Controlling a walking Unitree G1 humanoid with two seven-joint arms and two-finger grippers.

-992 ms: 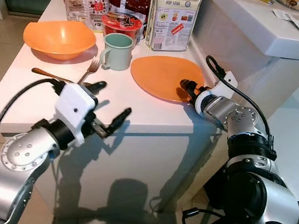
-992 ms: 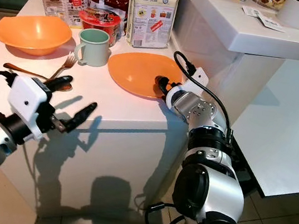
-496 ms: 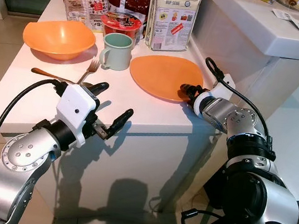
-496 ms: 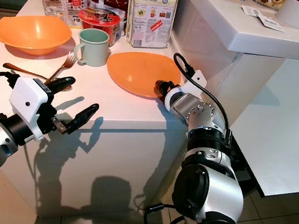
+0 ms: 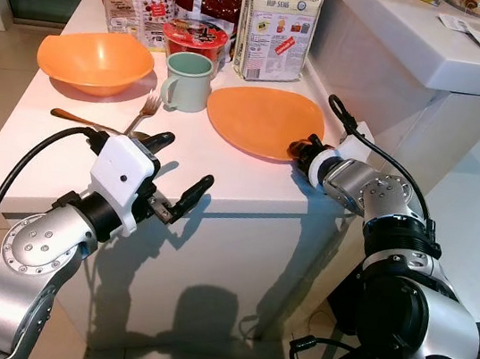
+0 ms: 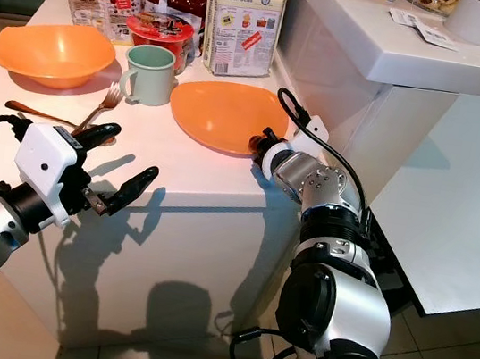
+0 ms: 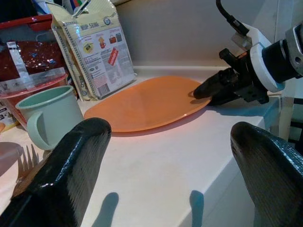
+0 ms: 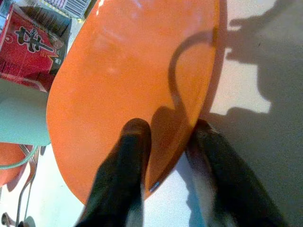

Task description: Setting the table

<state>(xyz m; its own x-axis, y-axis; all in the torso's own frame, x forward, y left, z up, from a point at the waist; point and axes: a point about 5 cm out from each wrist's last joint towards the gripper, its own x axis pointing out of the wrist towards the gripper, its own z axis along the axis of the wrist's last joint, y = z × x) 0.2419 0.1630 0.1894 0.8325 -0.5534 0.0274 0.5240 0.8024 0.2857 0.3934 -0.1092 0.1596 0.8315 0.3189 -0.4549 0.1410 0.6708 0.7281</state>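
While the orange plate lies flat on the white counter beside the mint mug, the right gripper pinches its near right rim, one black finger above the rim and one under it. The left gripper hangs off the counter's front edge with fingers spread wide and nothing held, well apart from the plate. A fork and an orange bowl sit further left, food packets behind.
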